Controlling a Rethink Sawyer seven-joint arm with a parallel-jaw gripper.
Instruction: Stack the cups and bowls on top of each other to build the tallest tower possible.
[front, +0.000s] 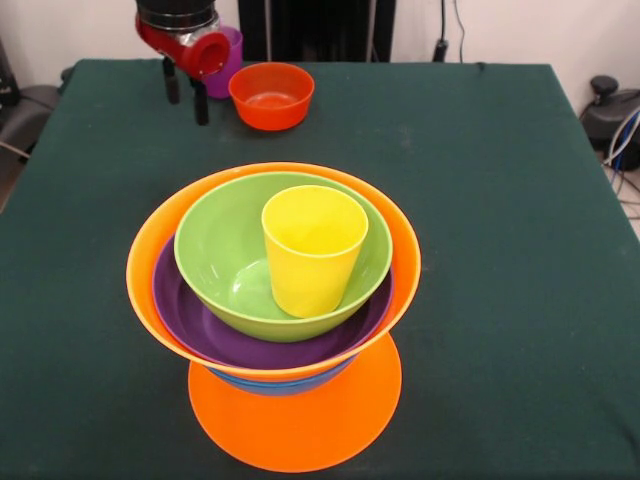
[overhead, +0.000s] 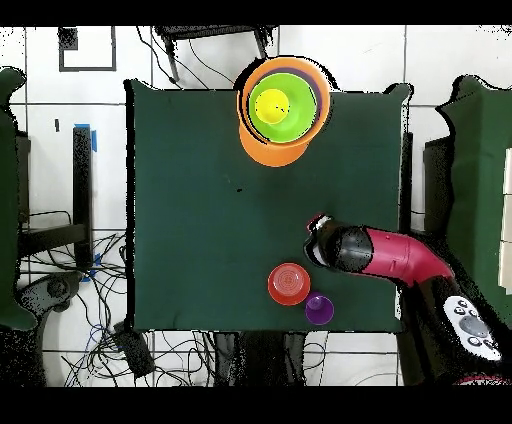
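Note:
The tower (front: 275, 300) stands at the near middle of the table: a large orange bowl (front: 150, 260) holds a shallow purple bowl (front: 200, 325), a green bowl (front: 225, 260) and an upright yellow cup (front: 312, 250). Under it a blue bowl (front: 270, 385) rests on a flat orange plate (front: 295, 425). From overhead the tower (overhead: 280, 108) is at the top edge. A small orange-red bowl (front: 272, 95) and a purple cup (front: 228, 62) sit at the far left. My gripper (front: 187, 105) hangs just left of them, open and holding nothing, over the table beside the orange-red bowl (overhead: 288, 283).
The dark green cloth table (front: 500, 250) ends close beyond the purple cup (overhead: 320, 308). My red arm (overhead: 395, 258) reaches in from the table's right side in the overhead view. Cables lie on the floor around the table.

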